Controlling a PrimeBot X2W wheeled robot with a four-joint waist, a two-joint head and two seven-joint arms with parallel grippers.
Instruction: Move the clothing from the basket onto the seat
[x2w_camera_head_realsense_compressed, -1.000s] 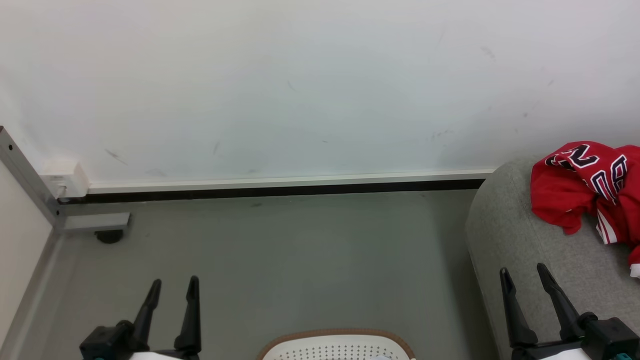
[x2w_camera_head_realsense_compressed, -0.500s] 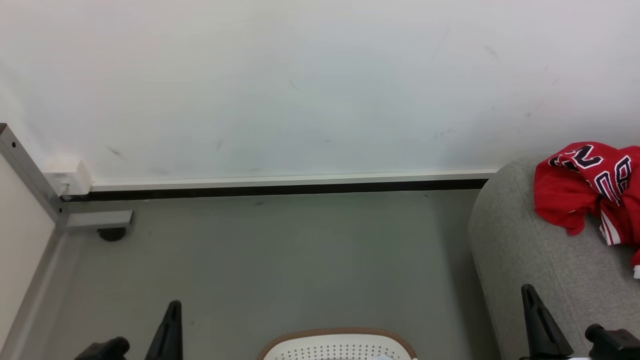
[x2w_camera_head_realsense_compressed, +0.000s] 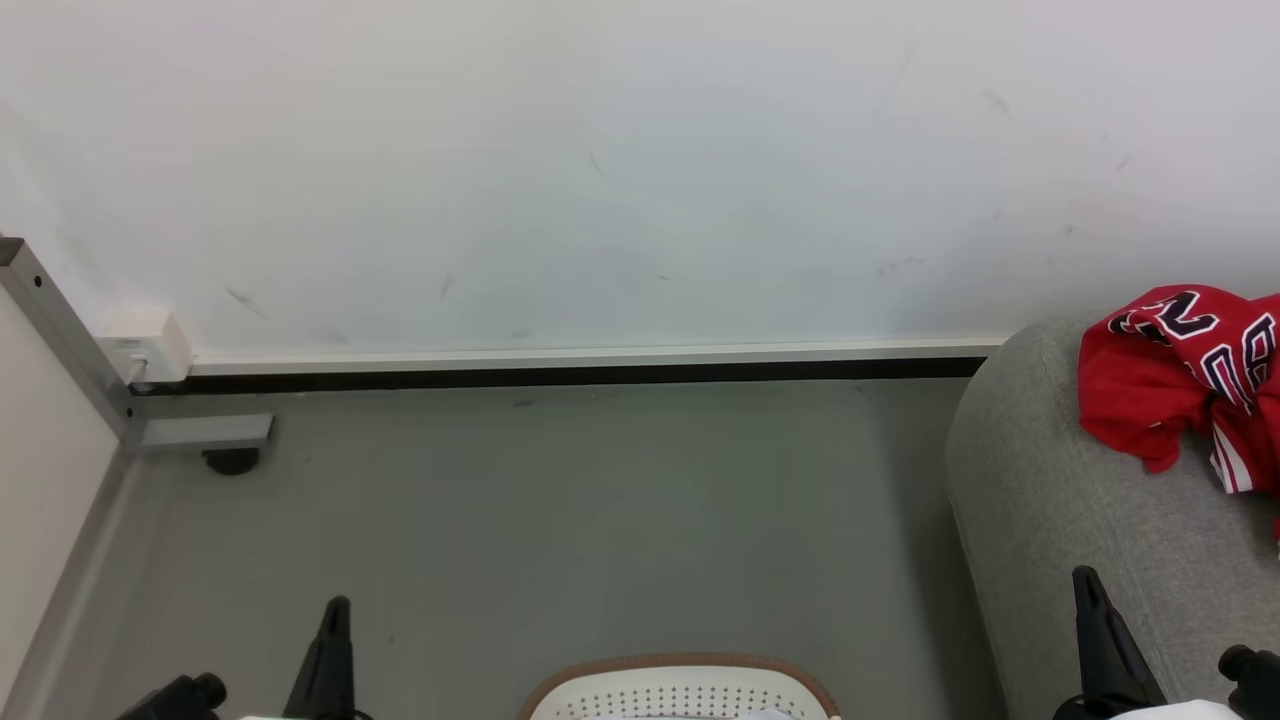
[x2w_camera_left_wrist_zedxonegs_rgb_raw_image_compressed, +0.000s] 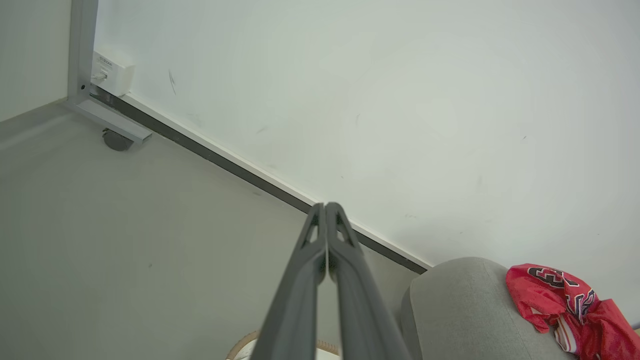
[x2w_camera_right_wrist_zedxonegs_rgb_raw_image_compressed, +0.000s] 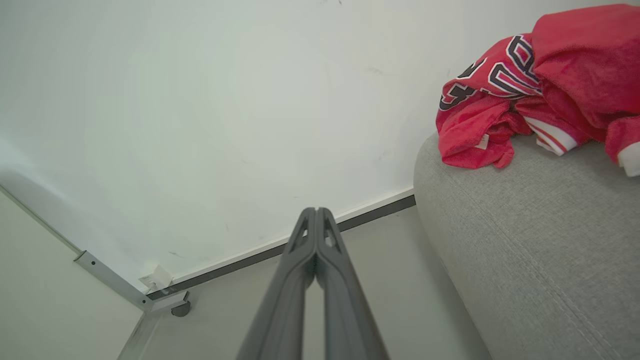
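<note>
The jersey (x2w_camera_head_realsense_compressed: 1140, 390) is red with black-and-white lettering, the seat (x2w_camera_head_realsense_compressed: 1050, 520) grey, the basket (x2w_camera_head_realsense_compressed: 650, 697) white, brown-rimmed.

The red clothing (x2w_camera_head_realsense_compressed: 1150, 400) is piled on the grey seat (x2w_camera_head_realsense_compressed: 1060, 520) (up by the wall (x2w_camera_head_realsense_compressed: 640, 150)). The seat and the white basket (x2w_camera_head_realsense_compressed: 660, 698) are set near each other on the grey floor (x2w_camera_head_realsense_compressed: 560, 520).

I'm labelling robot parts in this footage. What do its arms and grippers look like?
The left gripper and right gripper match: each has two long, dark grey fingers tapering to narrow tips, with triangular openings just below the tips. In the head view each base is black with a rounded knob, and a sliver of white forearm sits behind it.
</note>
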